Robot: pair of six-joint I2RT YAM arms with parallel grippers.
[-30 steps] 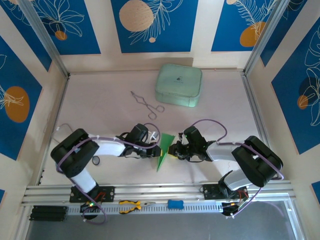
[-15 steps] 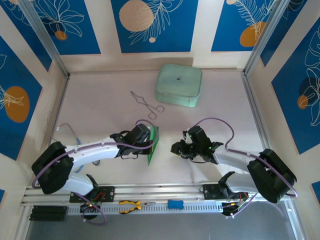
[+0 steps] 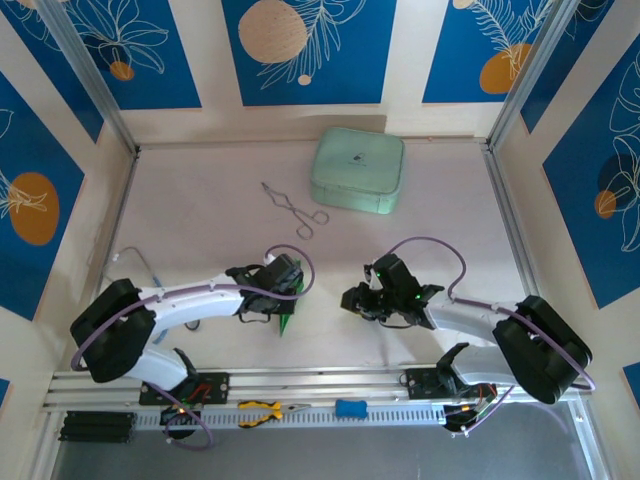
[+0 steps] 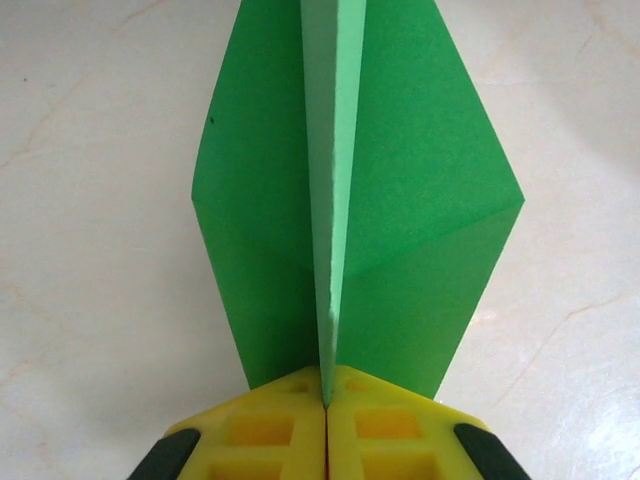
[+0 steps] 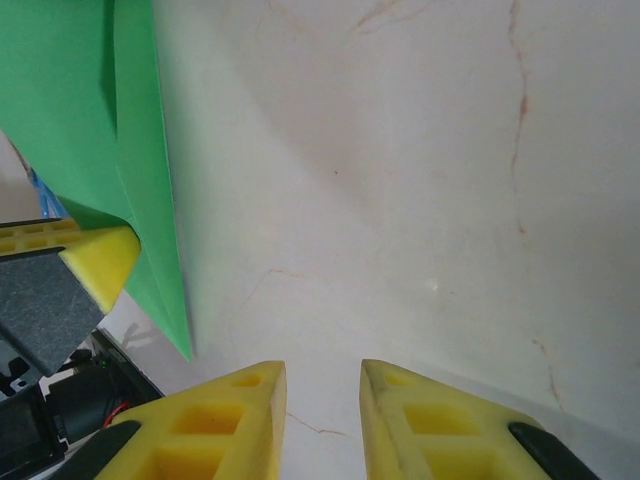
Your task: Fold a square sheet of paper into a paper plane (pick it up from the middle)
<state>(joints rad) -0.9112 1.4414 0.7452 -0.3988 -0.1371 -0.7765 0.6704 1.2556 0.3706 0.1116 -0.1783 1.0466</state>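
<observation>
Since half a second ago our left gripper [image 3: 284, 298] has drawn back toward its base, bringing the paper plane [image 3: 287, 319] nearer the table's [image 3: 200, 200] left side; the right gripper [image 3: 350, 298] sits apart from it. We cannot read the small dark emblem on the mint-green case [image 3: 358, 170]. At the left wrist, yellow fingers [image 4: 270, 430] pinch the plane's centre crease. At the right wrist, the jaws stand spread and empty, with the green paper beside them.

We see a bright green paper plane [image 4: 410, 200], yellow fingertips [image 4: 262, 432], mint case [image 3: 358, 170] at 12 o'clock, blue wall panels [image 3: 345, 75] with orange discs, white leaves.
</observation>
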